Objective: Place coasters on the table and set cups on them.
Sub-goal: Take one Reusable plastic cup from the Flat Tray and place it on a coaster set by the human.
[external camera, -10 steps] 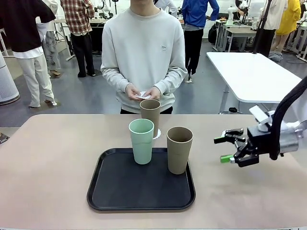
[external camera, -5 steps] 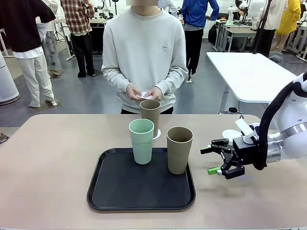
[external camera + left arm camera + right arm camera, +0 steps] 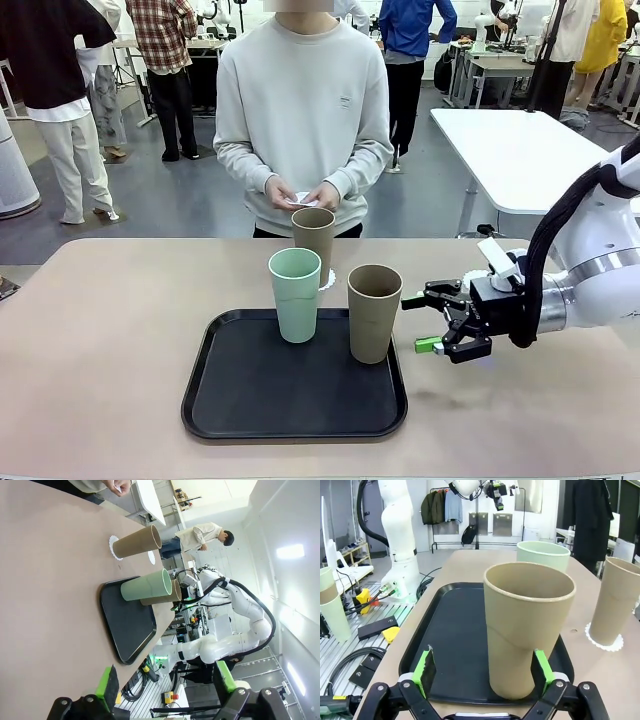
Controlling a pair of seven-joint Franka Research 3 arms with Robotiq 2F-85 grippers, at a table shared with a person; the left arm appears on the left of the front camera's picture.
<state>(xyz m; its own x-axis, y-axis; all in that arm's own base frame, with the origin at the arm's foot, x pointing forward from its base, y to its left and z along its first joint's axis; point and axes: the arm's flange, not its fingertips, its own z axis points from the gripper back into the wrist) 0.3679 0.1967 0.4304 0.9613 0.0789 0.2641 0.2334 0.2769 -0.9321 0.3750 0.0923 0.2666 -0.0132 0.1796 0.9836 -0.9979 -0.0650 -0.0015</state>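
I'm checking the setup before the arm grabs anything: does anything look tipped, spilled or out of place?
Nothing stands out. The mint cup and a brown cup stand upright on the black tray; the other brown cup stands upright on a coaster on the table. No spills.

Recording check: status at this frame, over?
Both open: left hand empty, right hand beside the near brown cup, not gripping. That cup and the mint cup on the black tray; far brown cup on a coaster. Path clear.

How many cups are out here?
3: the mint cup and near brown cup stand on the tray; the far brown cup stands behind it on a coaster.
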